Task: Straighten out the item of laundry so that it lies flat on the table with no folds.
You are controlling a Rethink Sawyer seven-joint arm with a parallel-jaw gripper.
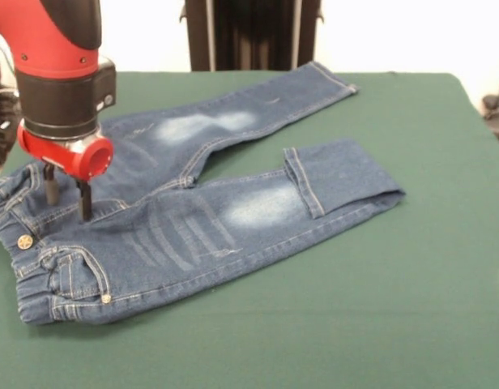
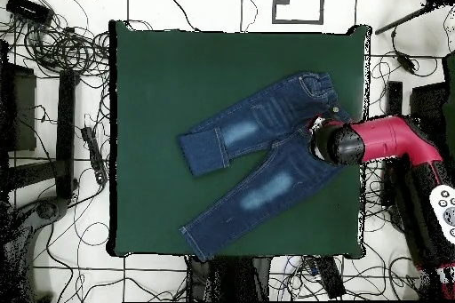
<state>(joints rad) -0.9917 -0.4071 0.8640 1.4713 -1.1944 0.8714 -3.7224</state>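
Note:
The item of laundry, a small pair of dark blue jeans [image 1: 193,227] with faded patches, lies front up on the green table [image 1: 395,308]. Its waistband and metal button [image 1: 24,241] sit at the left. The far leg stretches straight toward the back right. The near leg's end [image 1: 339,174] is folded back over itself. My gripper [image 1: 68,207] points straight down just inside the waistband, open, with both fingertips [image 1: 85,212] just above the denim. From overhead the jeans [image 2: 258,162] spread across the table [image 2: 151,95], and the gripper's head covers its fingers.
A dark stand [image 1: 249,32] rises behind the table's far edge. Overhead, tangled cables [image 2: 53,42] ring the table on the floor, and a white button panel is set on the arm. Green table surface surrounds the jeans except where the far leg's hem reaches the table's far edge.

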